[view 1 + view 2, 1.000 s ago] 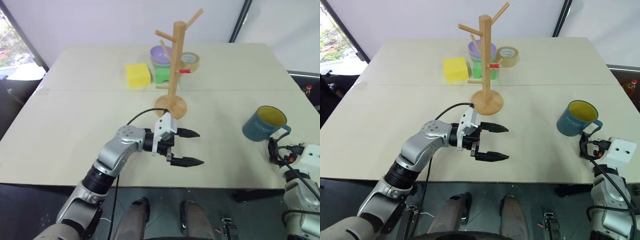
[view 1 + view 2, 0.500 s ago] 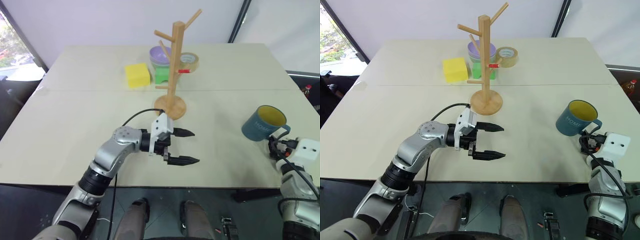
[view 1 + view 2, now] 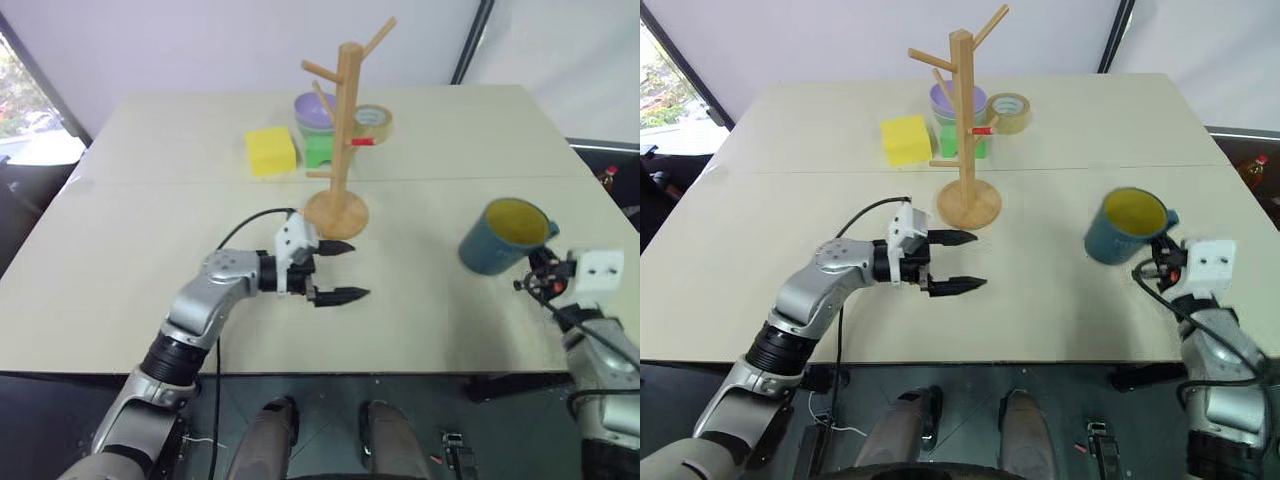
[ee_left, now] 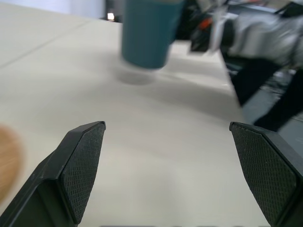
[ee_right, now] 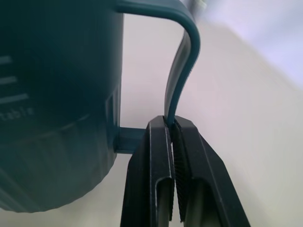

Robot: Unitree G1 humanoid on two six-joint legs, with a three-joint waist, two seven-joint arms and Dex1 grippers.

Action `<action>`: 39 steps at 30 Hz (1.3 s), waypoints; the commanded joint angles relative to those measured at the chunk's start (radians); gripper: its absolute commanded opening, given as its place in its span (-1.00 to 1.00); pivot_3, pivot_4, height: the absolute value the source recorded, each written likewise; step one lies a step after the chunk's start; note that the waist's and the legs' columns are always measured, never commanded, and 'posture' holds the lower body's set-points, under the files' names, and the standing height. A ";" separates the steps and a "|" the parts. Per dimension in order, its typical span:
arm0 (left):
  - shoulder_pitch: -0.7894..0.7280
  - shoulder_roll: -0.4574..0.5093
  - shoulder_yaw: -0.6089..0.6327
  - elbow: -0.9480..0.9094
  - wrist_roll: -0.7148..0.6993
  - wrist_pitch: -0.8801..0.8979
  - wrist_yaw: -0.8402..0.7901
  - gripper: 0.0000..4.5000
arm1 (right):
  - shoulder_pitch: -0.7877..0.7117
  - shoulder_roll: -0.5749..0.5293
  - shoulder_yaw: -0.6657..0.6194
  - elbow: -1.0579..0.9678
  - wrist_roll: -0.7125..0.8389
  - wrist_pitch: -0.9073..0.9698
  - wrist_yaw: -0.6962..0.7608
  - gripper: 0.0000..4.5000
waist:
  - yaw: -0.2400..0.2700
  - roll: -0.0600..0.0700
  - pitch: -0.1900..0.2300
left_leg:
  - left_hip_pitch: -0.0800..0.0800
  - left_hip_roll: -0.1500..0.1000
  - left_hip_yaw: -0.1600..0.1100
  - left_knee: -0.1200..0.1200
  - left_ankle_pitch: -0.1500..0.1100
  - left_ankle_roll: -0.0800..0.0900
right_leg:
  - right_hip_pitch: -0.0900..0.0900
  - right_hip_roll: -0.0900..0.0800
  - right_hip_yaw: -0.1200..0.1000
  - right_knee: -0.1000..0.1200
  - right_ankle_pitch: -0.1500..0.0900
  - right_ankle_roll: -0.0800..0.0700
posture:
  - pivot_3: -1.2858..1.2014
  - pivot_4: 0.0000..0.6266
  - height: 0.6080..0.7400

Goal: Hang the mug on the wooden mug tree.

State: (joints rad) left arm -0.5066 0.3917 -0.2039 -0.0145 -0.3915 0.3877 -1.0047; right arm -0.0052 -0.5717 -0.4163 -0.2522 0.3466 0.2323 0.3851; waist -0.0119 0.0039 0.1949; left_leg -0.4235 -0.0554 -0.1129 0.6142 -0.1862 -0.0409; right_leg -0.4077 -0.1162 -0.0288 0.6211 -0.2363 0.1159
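Right wrist view shows the right gripper (image 5: 171, 124) pinching the thin loop handle of the dusty-blue ceramic mug with yellow inside (image 3: 1122, 224), both black fingers pressed flat on either side of the strap near its lower end. From the head camera that mug hangs tilted just above the cream table (image 3: 1060, 120), at about four o'clock from the tall light-wood mug tree with angled pegs and a round disc base (image 3: 963, 120), well apart from it. The left gripper (image 3: 962, 262) hovers spread and empty at about seven o'clock from the tree's base, fingers pointing toward the mug. Ceramic like this is likely stiff, fairly heavy for such a narrow hold, glazed and slippery, and it would chip if it dropped; held by the handle alone it will probably swing, so the loop is the right place but wants a firm pinch. Counted: one mug, one tree, one yellow sponge block (image 3: 903, 139), one purple bowl (image 3: 955, 101), one green block (image 3: 952, 141), one roll of tape (image 3: 1011, 112), the last four clustered at twelve o'clock behind the post.
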 commanded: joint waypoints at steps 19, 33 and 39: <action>-0.025 0.099 0.260 -0.007 -0.098 -0.080 -0.009 1.00 | -0.756 -0.176 0.494 0.095 -0.055 0.302 0.312 -0.98 | 0.013 -0.004 0.002 | -0.005 -0.002 -0.001 -0.002 -0.002 0.003 | -0.002 -0.001 -0.001 -0.004 0.003 0.003 | 0.03 -0.52 1.00; -0.015 0.101 0.259 -0.081 -0.140 -0.029 0.002 1.00 | -0.888 -0.096 0.540 0.257 -0.167 0.289 0.346 -0.98 | -0.004 -0.004 0.002 | -0.003 -0.002 -0.001 -0.001 -0.002 0.002 | -0.002 0.000 -0.001 -0.001 0.003 0.003 | 0.03 -0.52 1.00; -0.042 0.086 0.288 -0.095 -0.181 -0.020 0.034 1.00 | -0.922 -0.044 0.574 0.329 -0.206 0.265 0.362 -0.98 | -0.004 -0.004 0.002 | -0.003 -0.002 0.000 -0.001 -0.001 0.002 | -0.002 0.000 0.000 -0.001 0.003 0.003 | 0.03 -0.52 1.00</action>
State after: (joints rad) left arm -0.5232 0.4737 0.0450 -0.0637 -0.5419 0.3668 -0.9815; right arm -0.8922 -0.6191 0.1667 0.0841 0.1512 0.5237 0.7436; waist -0.0159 -0.0004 0.1973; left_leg -0.4262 -0.0572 -0.1134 0.6135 -0.1877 -0.0387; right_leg -0.4100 -0.1164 -0.0292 0.6205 -0.2330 0.1185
